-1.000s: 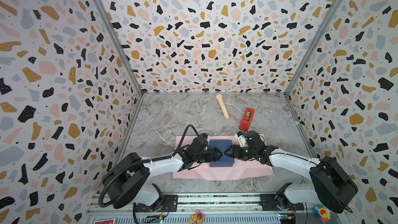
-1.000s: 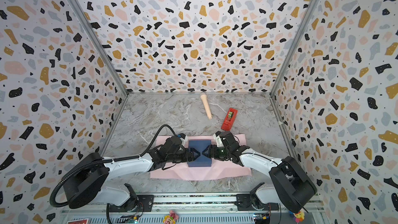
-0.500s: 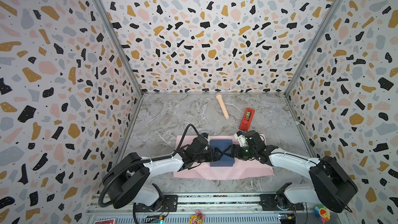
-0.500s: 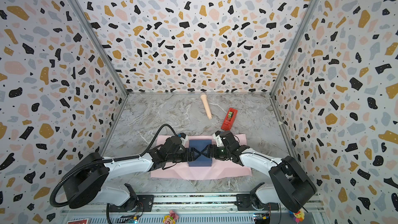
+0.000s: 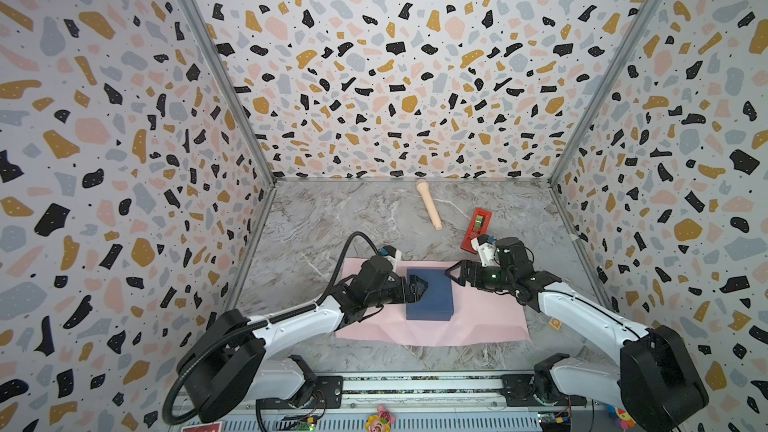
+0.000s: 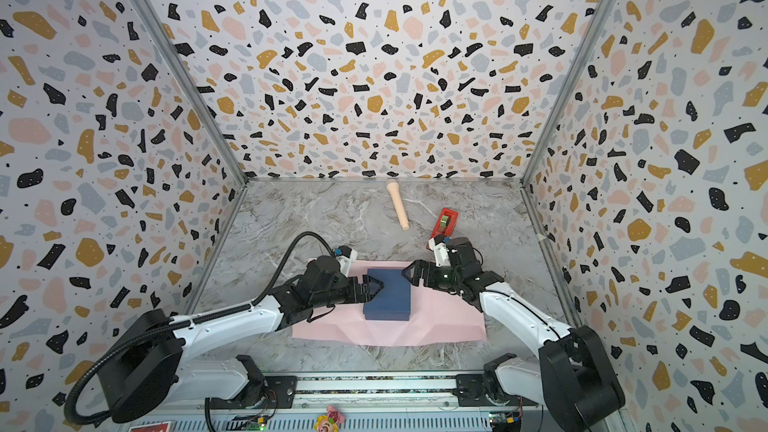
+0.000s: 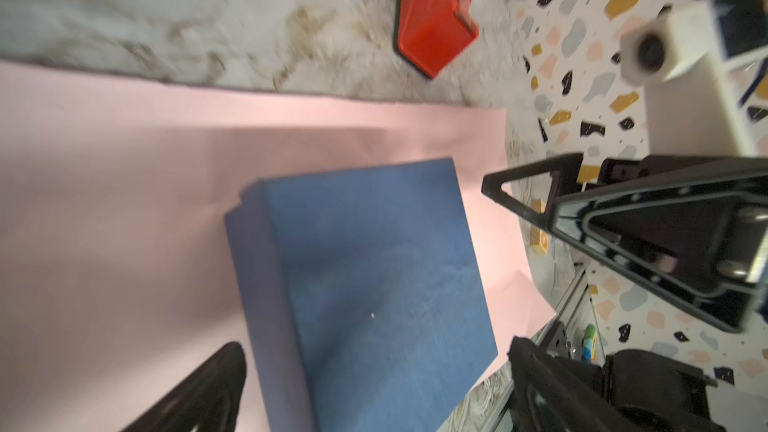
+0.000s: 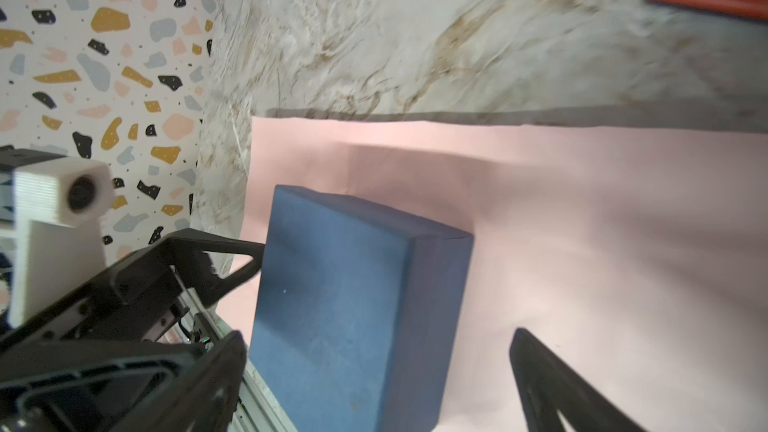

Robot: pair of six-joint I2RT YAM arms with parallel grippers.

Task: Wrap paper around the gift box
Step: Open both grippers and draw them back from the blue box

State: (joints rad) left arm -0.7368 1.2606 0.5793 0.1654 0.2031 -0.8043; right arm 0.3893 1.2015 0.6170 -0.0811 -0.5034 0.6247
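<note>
The dark blue gift box (image 5: 430, 297) (image 6: 388, 297) lies flat on the pale pink paper (image 5: 482, 320) (image 6: 442, 320), which is spread on the marble floor. My left gripper (image 5: 419, 286) (image 6: 375, 284) is open at the box's left edge. In the left wrist view its jaws (image 7: 376, 344) stand wide, one on each side of the box (image 7: 374, 284), with nothing gripped. My right gripper (image 5: 454, 274) (image 6: 409, 274) is open at the box's far right corner. In the right wrist view it (image 8: 376, 336) stands wide over the box (image 8: 353, 305) and the paper (image 8: 602, 243).
A red tape dispenser (image 5: 476, 229) (image 6: 444, 222) stands just behind the right gripper. A beige toy microphone (image 5: 429, 209) (image 6: 397, 207) lies near the back wall. A small tan block (image 5: 554, 323) sits right of the paper. Terrazzo walls close in three sides.
Both grippers have opened wider and drawn apart. Their tips met over the middle of the box before; the right one has pulled back to the right.
</note>
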